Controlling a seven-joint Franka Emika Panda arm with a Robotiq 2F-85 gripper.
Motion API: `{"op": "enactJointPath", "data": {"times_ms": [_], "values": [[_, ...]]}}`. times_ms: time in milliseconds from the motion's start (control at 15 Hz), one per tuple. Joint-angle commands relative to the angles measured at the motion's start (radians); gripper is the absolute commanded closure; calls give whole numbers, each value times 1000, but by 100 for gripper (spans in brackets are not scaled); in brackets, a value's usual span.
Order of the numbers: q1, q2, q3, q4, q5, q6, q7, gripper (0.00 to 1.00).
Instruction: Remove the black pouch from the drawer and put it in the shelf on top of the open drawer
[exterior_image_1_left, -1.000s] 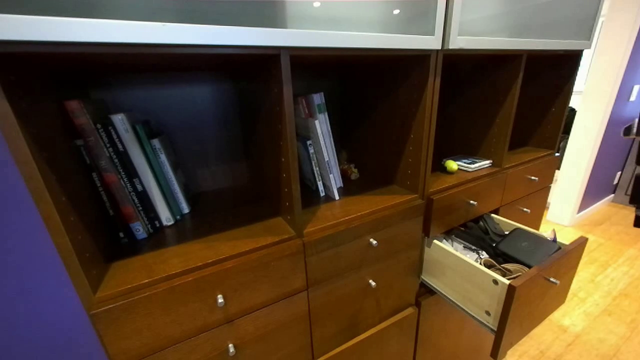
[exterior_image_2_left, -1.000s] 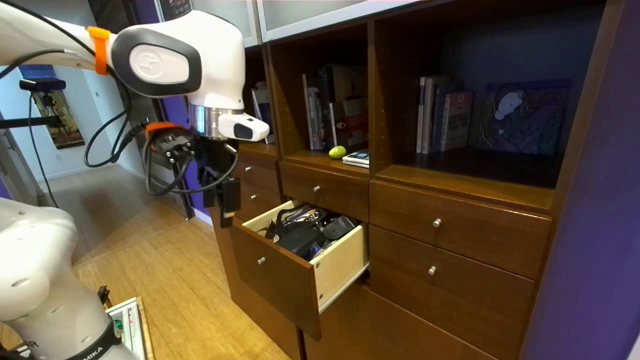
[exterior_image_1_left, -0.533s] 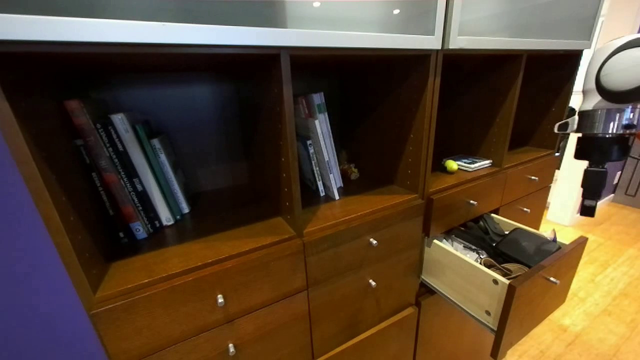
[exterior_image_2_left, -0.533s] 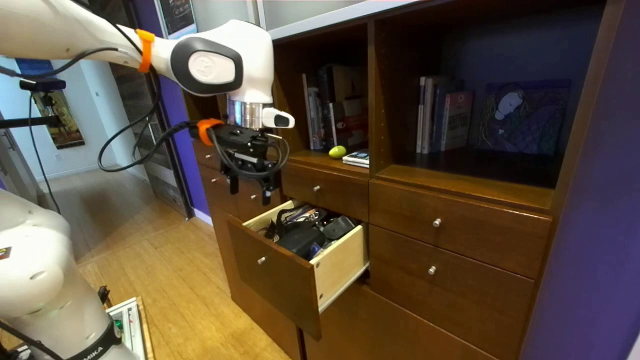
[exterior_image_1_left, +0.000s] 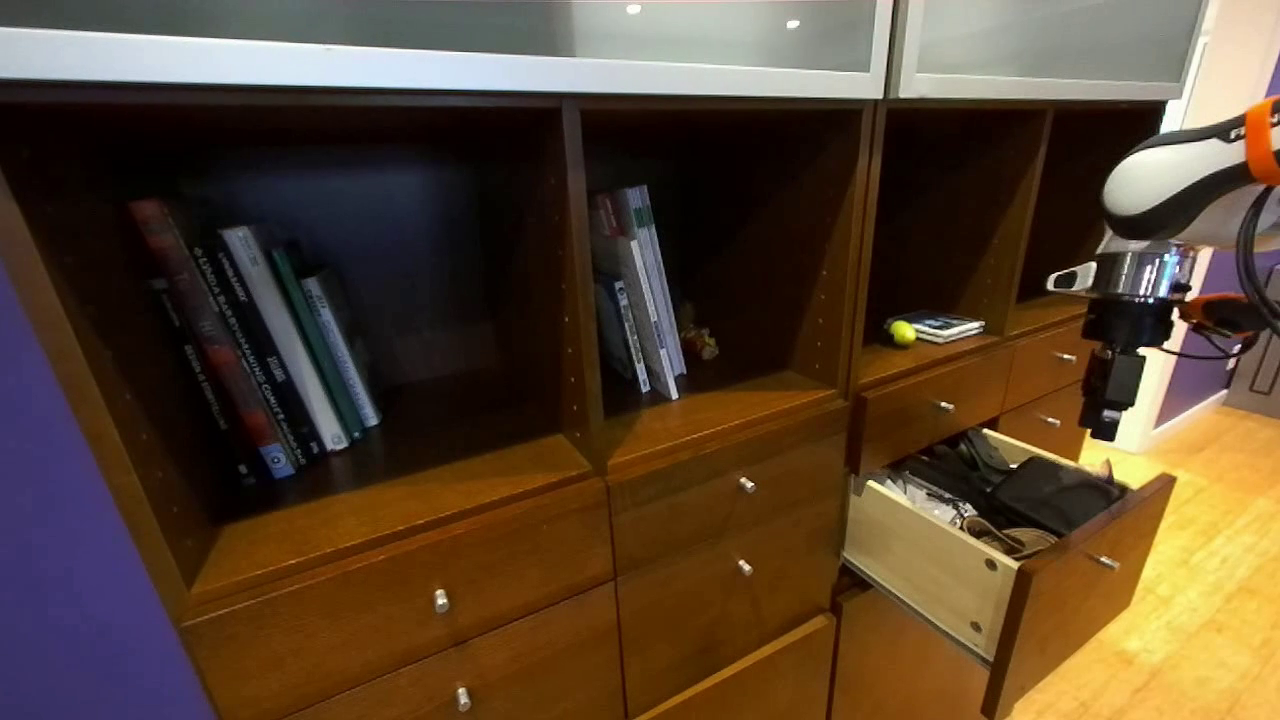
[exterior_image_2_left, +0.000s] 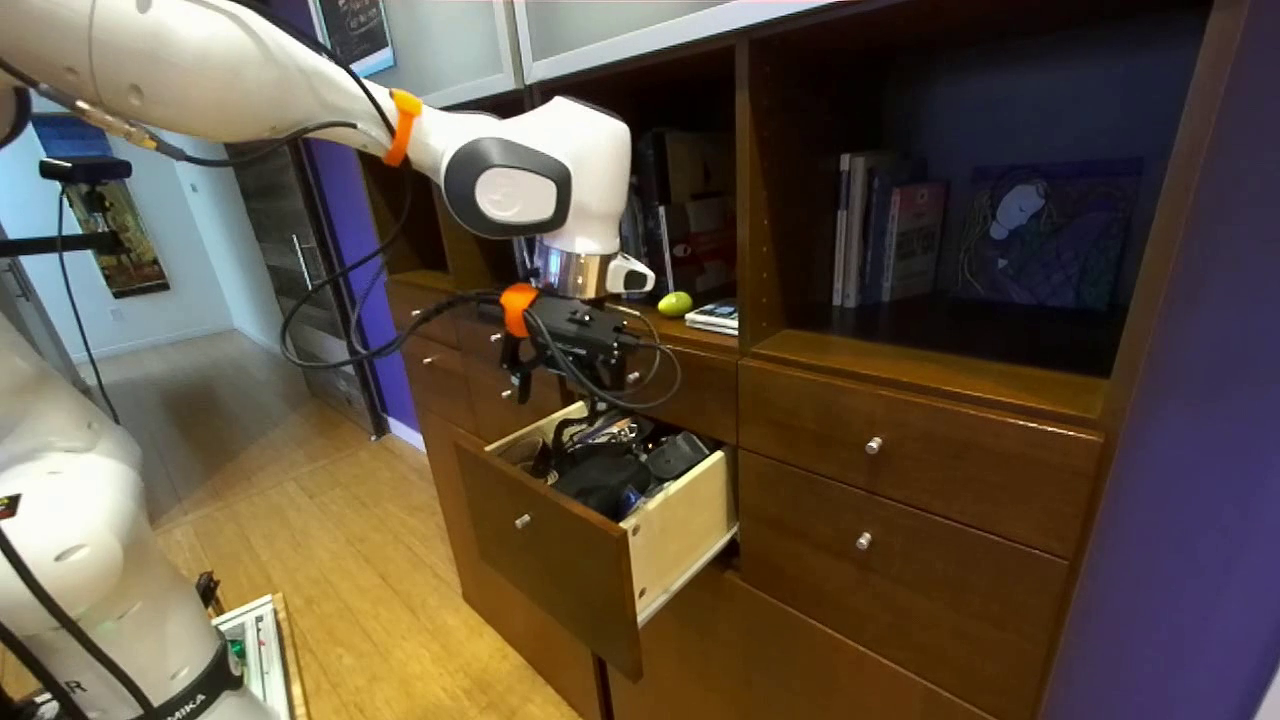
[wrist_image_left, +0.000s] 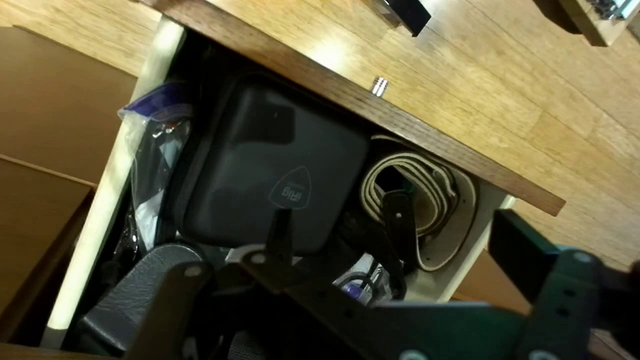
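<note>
The black pouch (wrist_image_left: 280, 160), a flat zip case marked "iRig", lies in the open drawer (wrist_image_left: 107, 195) by its front panel. It also shows in both exterior views (exterior_image_1_left: 1055, 492) (exterior_image_2_left: 603, 480). My gripper (wrist_image_left: 395, 227) is open and empty above the drawer. One finger overlaps the pouch's edge in the wrist view; the other is over the drawer's far side wall. In both exterior views the gripper (exterior_image_1_left: 1105, 410) (exterior_image_2_left: 560, 392) hangs above the drawer contents, apart from the pouch. The shelf (exterior_image_1_left: 885, 362) above the drawer also shows in an exterior view (exterior_image_2_left: 600, 312).
A yellow-green fruit (exterior_image_1_left: 902, 332) and a small stack of books (exterior_image_1_left: 945, 326) lie on that shelf. A rolled belt (wrist_image_left: 420, 195), a black leather case (wrist_image_left: 145, 290) and a plastic bag (wrist_image_left: 160, 165) lie around the pouch. A closed drawer front (exterior_image_2_left: 690, 385) is directly above.
The arm has swung in toward the cabinet, and the gripper has turned and come over the open drawer. The drawer and pouch have not moved.
</note>
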Motion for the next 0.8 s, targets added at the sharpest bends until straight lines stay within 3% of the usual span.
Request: {"op": "enactJointPath", "data": {"times_ms": [0, 267, 733], "values": [[-48, 22, 38, 12, 15, -3, -21, 0], [-53, 42, 38, 27, 23, -3, -32, 0], [-99, 148, 37, 35, 155, 151, -105, 0]]}}
